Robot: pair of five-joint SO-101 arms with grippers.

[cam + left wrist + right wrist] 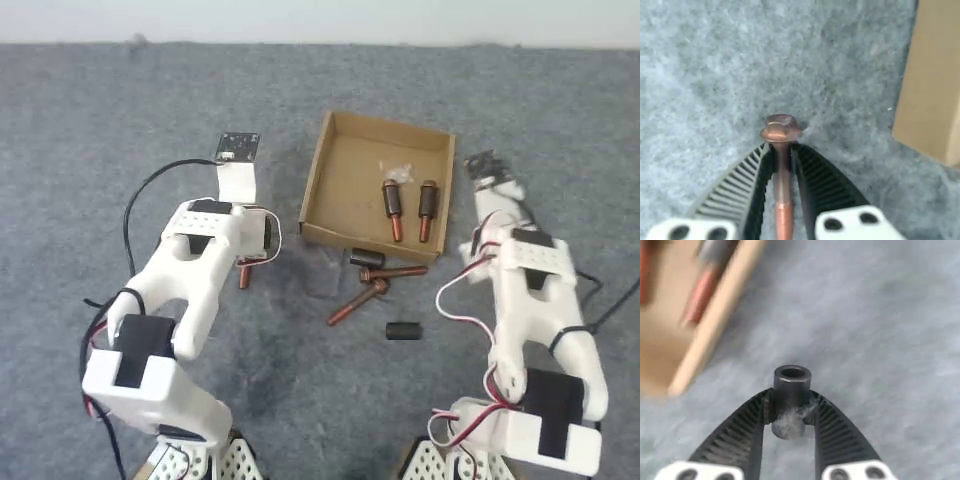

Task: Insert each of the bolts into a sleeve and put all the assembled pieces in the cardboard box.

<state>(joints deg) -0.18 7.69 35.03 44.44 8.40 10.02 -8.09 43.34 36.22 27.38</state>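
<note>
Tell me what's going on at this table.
The left hand grips a bolt on one side of the box. The right hand grips a sleeve on the other side, and the two are not yet joined. Two assembled pieces lie in the box. Two more bolts and two sleeves lie loose on the carpet in front of it.

High view looks steeply down over the whole bench [90, 120]; both wrist views (far nearer) face downward, sharing the cardboard box [345, 200].
</note>
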